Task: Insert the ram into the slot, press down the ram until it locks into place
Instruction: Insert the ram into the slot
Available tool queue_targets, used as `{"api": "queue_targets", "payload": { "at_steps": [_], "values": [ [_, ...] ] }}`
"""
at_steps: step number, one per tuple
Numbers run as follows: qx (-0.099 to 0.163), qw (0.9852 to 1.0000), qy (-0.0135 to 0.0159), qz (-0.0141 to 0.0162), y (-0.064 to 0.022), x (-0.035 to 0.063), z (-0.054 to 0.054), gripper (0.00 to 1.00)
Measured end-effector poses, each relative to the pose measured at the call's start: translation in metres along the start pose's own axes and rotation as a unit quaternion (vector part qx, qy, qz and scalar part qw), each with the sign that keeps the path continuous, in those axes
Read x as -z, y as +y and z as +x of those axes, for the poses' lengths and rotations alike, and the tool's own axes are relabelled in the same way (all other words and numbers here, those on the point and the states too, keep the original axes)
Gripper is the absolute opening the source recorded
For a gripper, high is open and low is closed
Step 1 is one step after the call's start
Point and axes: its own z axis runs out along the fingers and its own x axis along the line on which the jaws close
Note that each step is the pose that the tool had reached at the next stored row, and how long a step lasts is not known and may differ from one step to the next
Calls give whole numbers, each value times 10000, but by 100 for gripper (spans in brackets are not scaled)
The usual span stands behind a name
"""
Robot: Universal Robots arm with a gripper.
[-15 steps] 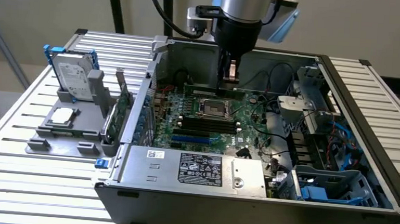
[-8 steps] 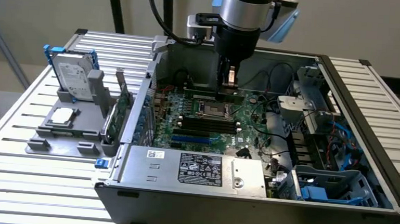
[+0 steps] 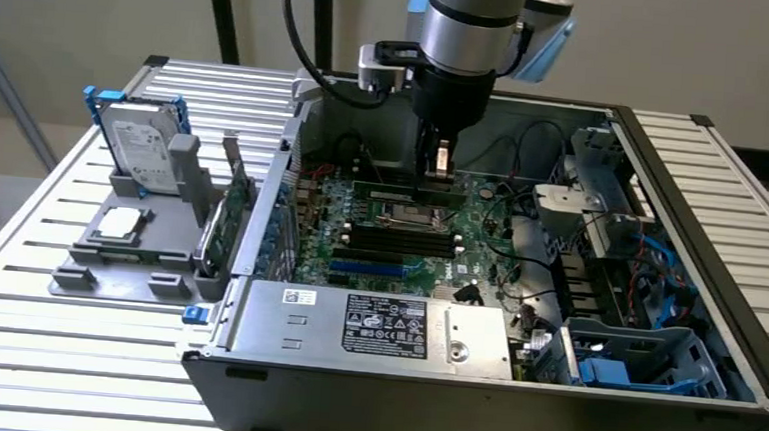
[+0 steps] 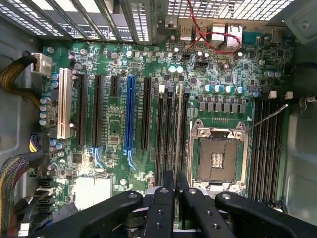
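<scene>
- Wrist view: the black two-fingered hand [image 4: 176, 174] has its fingers closed on the long, thin green ram stick [image 4: 178, 124], which is seen edge-on with its chips hidden.
- The ram is held above the long narrow black memory slots.
- The fingertips touch it.
- Exterior view: the hand [image 3: 437, 174] hides part of the ram [image 3: 406, 191].

Bright overhead light glares off the slatted table [image 3: 81, 377].

I see ram [image 3: 410, 194]: green stick, black chips, on edge in the hand above the black slots [image 4: 179, 163]; not yet latched.
</scene>
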Motion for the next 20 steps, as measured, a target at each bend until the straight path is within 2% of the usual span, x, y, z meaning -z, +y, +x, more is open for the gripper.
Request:
{"api": "queue_targets", "payload": {
  "at_steps": [20],
  "values": [
    [0, 10000, 7, 0, -14, -333, 14, 13]
  ]
}}
